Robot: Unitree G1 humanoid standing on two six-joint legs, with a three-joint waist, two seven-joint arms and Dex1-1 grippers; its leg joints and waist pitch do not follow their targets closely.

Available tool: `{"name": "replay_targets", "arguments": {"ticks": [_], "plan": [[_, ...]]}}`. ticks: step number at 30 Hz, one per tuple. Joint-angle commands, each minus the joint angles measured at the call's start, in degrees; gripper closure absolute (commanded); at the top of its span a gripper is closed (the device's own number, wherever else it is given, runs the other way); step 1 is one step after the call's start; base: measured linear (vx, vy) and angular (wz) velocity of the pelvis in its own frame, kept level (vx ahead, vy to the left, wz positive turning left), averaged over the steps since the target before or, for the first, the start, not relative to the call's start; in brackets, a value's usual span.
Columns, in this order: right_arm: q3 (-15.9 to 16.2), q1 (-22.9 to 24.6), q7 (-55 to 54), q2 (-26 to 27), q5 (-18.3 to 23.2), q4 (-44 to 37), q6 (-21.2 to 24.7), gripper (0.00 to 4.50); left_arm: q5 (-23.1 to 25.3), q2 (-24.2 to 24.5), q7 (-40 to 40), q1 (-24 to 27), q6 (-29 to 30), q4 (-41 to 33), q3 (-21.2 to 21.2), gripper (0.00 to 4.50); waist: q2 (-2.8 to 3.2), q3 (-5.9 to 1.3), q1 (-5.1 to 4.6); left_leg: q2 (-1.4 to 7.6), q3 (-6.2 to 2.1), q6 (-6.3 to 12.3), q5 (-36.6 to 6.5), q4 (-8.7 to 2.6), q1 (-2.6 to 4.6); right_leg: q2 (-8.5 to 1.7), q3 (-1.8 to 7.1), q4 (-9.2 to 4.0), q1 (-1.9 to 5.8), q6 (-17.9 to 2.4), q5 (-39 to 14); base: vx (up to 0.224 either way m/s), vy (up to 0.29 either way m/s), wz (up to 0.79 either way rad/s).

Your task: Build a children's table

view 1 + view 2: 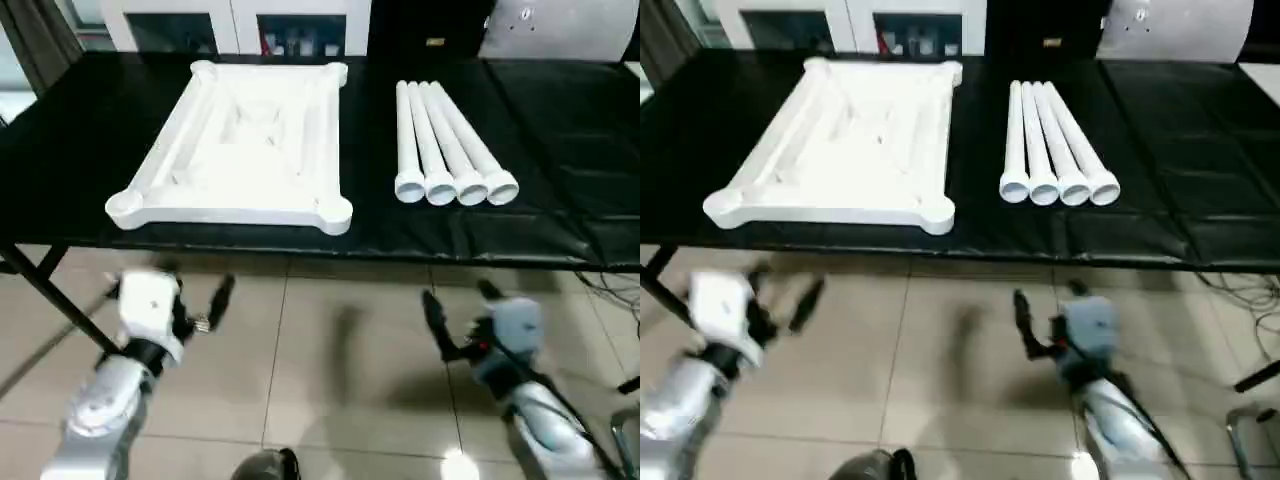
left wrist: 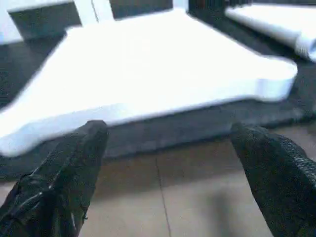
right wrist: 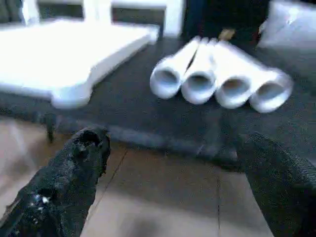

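The left claw (image 1: 195,295) is hanging over the beige tiled floor (image 1: 330,380), in front of the black-covered long surface (image 1: 90,130), with its two black fingers spread wide and gripping nothing. Up on that surface, towards its left part, the white plastic rectangular table top (image 1: 240,145) is lying upside down, ribbed underside facing up and rounded corner sockets at its corners; its near edge is sitting close to the front edge of the surface. To the right of the table top and clearly apart from it, four long round white plastic legs (image 1: 445,140) are lying side by side, touching one another, open ends pointing towards the front edge of the surface. The right claw (image 1: 460,300) is hovering over the floor in front of the surface, roughly below the legs, its fingers also standing open and empty. Behind the surface a white cabinet with glass doors (image 1: 235,25) is standing
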Motion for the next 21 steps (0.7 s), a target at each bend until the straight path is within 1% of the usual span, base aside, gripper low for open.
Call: {"name": "replay_targets", "arguments": {"ticks": [1, 2, 3, 4, 5, 6, 7, 8, 9, 10, 11, 12, 13, 14, 15, 16, 17, 18, 19, 20, 21], "plan": [[0.1, -2.7, -1.5, 0.8, -0.2, -3.0, 7.0, 0.00, -0.8, -0.1, 1.5, -3.3, 4.8, -1.4, 0.6, 0.07, -1.05, -1.89, -0.61, 5.58, -3.83, -1.77, -22.6, -4.77, 2.28, -4.45, 3.07, -5.24, -0.60, -6.2, -10.5, 0.000, 0.000, 0.00], [0.1, -3.8, -1.4, 0.9, 0.6, -3.2, 8.9, 0.00, -0.8, -0.1, 1.4, -4.5, 5.8, -1.8, 0.2, 0.07, -0.76, -2.10, -0.55, 5.38, -3.99, -1.81, -22.1, -4.67, 2.28, -4.52, 2.95, -5.02, -0.49, -6.4, -10.6, 0.000, 0.000, 0.00], [0.1, -3.8, -1.4, 0.9, 0.6, -3.2, 8.9, 0.00, -0.8, -0.1, 1.4, -4.5, 5.8, -1.8, 0.2, 0.07, -0.32, -2.32, -0.64, 5.51, -4.02, -2.27, -22.1, -4.54, 2.62, -4.59, 2.98, -5.09, -0.70, -6.4, -10.7, 0.000, 0.000, 0.00], [0.2, -4.9, -1.2, 0.8, 1.4, -3.8, 11.2, 0.00, -0.6, 0.0, 1.2, -5.7, 7.1, -2.9, -0.6, 0.07, 0.29, -2.21, -0.96, 5.67, -4.09, -2.99, -22.0, -4.63, 2.68, -4.34, 2.94, -4.92, -0.74, -6.3, -8.6, 0.000, 0.000, 0.00], [0.3, -6.0, -1.4, 0.8, 1.2, -4.2, 12.5, 0.00, -1.1, 0.0, 0.9, -6.4, 7.8, -3.6, -0.8, 0.07, 0.02, -2.21, -1.16, 5.74, -4.10, -3.30, -22.3, -4.73, 2.76, -4.10, 2.87, -4.91, -0.75, -6.2, -7.5, 0.000, 0.000, 0.00], [0.2, -6.4, -1.6, 0.8, 1.1, -4.5, 13.1, 0.00, -1.4, -0.1, 0.8, -6.7, 8.3, -3.8, -0.8, 0.07, -0.55, -2.19, -1.65, 5.53, -4.06, -3.45, -21.4, -4.62, 2.56, -4.01, 2.87, -4.47, -0.58, -6.4, -4.6, 0.000, 0.000, 0.00], [0.0, -7.3, -2.1, 0.9, 1.3, -5.2, 13.9, 0.00, -1.8, 0.0, 0.7, -7.2, 9.0, -4.1, -0.7, 0.07, -0.69, -2.41, -1.83, 5.42, -3.88, -2.97, -19.6, -4.35, 2.64, -4.12, 2.88, -4.27, -0.54, -6.9, -1.7, 0.000, 0.000, 0.00], [-0.4, -8.2, -3.2, 1.2, 1.3, -5.6, 13.8, 0.00, -3.0, -0.1, 0.5, -7.4, 10.4, -4.6, -0.6, 0.07, -0.54, -2.38, -1.88, 5.40, -3.81, -2.75, -18.8, -4.29, 2.62, -4.21, 2.87, -4.26, -0.52, -7.1, -0.6, 0.000, 0.000, 0.00], [-1.1, -9.8, -5.2, 1.5, -0.3, -5.4, 10.9, 0.00, -3.5, 0.1, 0.4, -7.3, 13.1, -4.9, -0.7, 0.07, -0.71, -2.22, -2.05, 5.36, -3.67, -2.22, -17.5, -4.17, 2.51, -4.26, 2.85, -4.14, -0.52, -7.4, 1.2, 0.000, 0.000, 0.00], [-1.5, -9.8, -6.3, 1.8, -0.2, -5.6, 14.7, 0.00, -2.9, 0.1, 0.5, -6.8, 13.4, -4.5, -1.2, 0.07, -0.37, -2.28, -2.21, 4.98, -3.32, -0.88, -16.3, -3.85, 2.34, -4.55, 2.96, -4.23, -0.34, -7.6, 2.4, 0.000, 0.000, 0.00], [-1.6, -9.6, -6.7, 2.0, 0.2, -5.8, 16.4, 0.00, -2.7, 0.0, 0.6, -6.5, 13.1, -4.3, -1.4, 0.07, -0.69, -2.27, -2.25, 4.76, -3.08, 0.55, -15.5, -3.59, 2.02, -5.00, 3.19, -4.41, -0.02, -7.7, 3.2, 0.000, 0.000, 0.00], [-2.0, -9.5, -7.4, 2.9, 0.9, -6.2, 18.7, 0.00, -2.3, -0.1, 0.6, -6.2, 13.3, -4.2, -1.6, 0.07, -0.14, -2.95, -1.86, 4.51, -3.01, 4.21, -12.1, -2.67, 1.37, -6.29, 3.62, -4.22, 0.83, -8.3, 6.5, 0.000, 0.000, 0.00], [-2.6, -9.3, -8.0, 4.0, 2.1, -6.5, 19.8, 0.00, -1.5, -0.1, 0.8, -5.8, 13.5, -4.3, -2.0, 0.07, -0.64, -2.96, -1.84, 4.44, -3.05, 8.50, -9.7, -1.52, 0.62, -7.91, 4.36, -4.64, 1.04, -9.0, 10.2, 0.000, 0.000, 0.00], [-2.9, -9.3, -8.6, 5.2, 3.0, -6.9, 20.9, 0.00, -1.0, 0.2, 0.7, -5.7, 13.6, -4.0, -2.2, 0.07, -0.27, -3.04, -1.54, 4.60, -3.51, 10.30, -9.0, -0.74, 0.30, -9.29, 4.88, -4.96, 1.35, -9.4, 11.0, 0.000, 0.000, 0.00], [-2.8, -9.4, -9.1, 5.9, 3.4, -7.1, 21.7, 0.00, -0.9, 0.4, 0.6, -5.8, 13.8, -3.7, -2.0, 0.07, -0.05, -3.04, -1.28, 5.21, -4.30, 12.31, -8.5, -0.02, -0.05, -10.61, 5.30, -5.36, 1.47, -10.5, 10.9, 0.000, 0.000, 0.00], [-2.6, -9.0, -9.6, 6.7, 3.7, -8.4, 24.2, 0.00, -0.2, 0.1, 1.6, -6.2, 14.2, -3.3, -2.1, 0.07, 0.13, -2.95, -1.26, 5.25, -4.49, 12.98, -8.4, 0.29, -0.20, -10.93, 5.38, -5.51, 1.55, -11.0, 10.0, 0.000, 0.000, 0.00], [-2.4, -8.9, -9.1, 7.0, 5.1, -10.0, 26.0, 0.00, 0.0, -1.3, 3.4, -7.1, 15.2, -3.3, -2.3, 0.07, 0.49, -2.55, -1.02, 5.82, -5.14, 13.30, -9.0, 0.05, -0.44, -10.89, 5.09, -5.65, 1.67, -12.0, 6.1, -0.003, 0.074, 0.02], [-2.4, -8.9, -9.1, 7.0, 5.2, -10.1, 26.0, 0.00, -0.1, -1.4, 3.5, -7.2, 15.3, -3.4, -2.3, 0.07, 0.77, -2.54, -1.10, 6.02, -5.00, 13.22, -9.9, -0.53, 0.03, -9.86, 4.64, -5.53, 1.36, -12.4, 3.7, -0.019, 0.104, 0.04], [-1.7, -9.1, -9.1, 6.4, 4.6, -10.0, 26.6, 0.00, -0.6, -2.0, 3.9, -7.4, 16.2, -3.9, -2.6, 0.07, 1.44, -2.42, -1.78, 5.52, -3.90, 13.77, -10.7, -2.45, 1.82, -4.98, 2.24, -3.66, -0.43, -11.4, -1.0, -0.019, 0.104, 0.04], [-1.4, -9.4, -9.0, 6.4, 4.8, -9.7, 26.8, 0.00, -0.9, -2.5, 4.2, -7.1, 16.6, -4.5, -2.9, 0.07, 1.31, -2.38, -2.32, 5.30, -3.77, 13.80, -11.4, -3.06, 2.67, -3.11, 1.14, -2.80, -1.14, -10.7, -3.2, -0.039, 0.123, 0.05], [-1.5, -9.7, -9.0, 6.6, 5.2, -9.6, 27.2, 0.00, -0.9, -2.7, 4.3, -7.1, 16.8, -4.6, -3.0, 0.07, 2.03, -2.00, -2.99, 5.17, -3.65, 11.34, -14.8, -4.43, 3.74, -0.78, -0.50, -1.20, -2.31, -9.0, -7.4, -0.047, 0.122, 0.08]]}}
